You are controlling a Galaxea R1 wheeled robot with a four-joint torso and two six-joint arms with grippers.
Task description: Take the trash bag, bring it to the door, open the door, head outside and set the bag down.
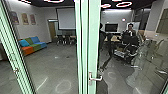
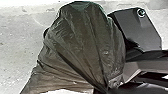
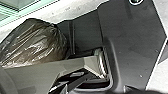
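On the robot's left side, the left wrist view has the trash bag (image 2: pixel 85 45) large and close, its long axis running from a broad, rounded bulge to a narrow, gathered end, where the pleats draw together beside the robot's dark parts. Which way that end points in the room, I can't tell. The plastic is thin, dark and faintly see-through, brownish where light gets in, with long fanning creases and a loose, flaring edge. I can't tell how the left gripper stands.

Ahead, from the left, there's a low sofa (image 1: pixel 33 46) in blocks of orange, green and blue, under framed pictures (image 1: pixel 25 18) on a pale wall. Next come a flat white screen (image 1: pixel 67 18) and dark chairs (image 1: pixel 65 39). The floor (image 1: pixel 52 65) is smooth grey, with glossy streaks and rings of light. Then stands the door (image 1: pixel 93 42), pale green along its upright frame, with a metal lever handle (image 1: pixel 96 78). Beyond it are a black monitor (image 1: pixel 111 27) and a person (image 1: pixel 130 31).

In the right wrist view, the bag is near the robot's dark body, peaked and rounded, shiny and finely wrinkled. The right gripper's state I can't make out either.
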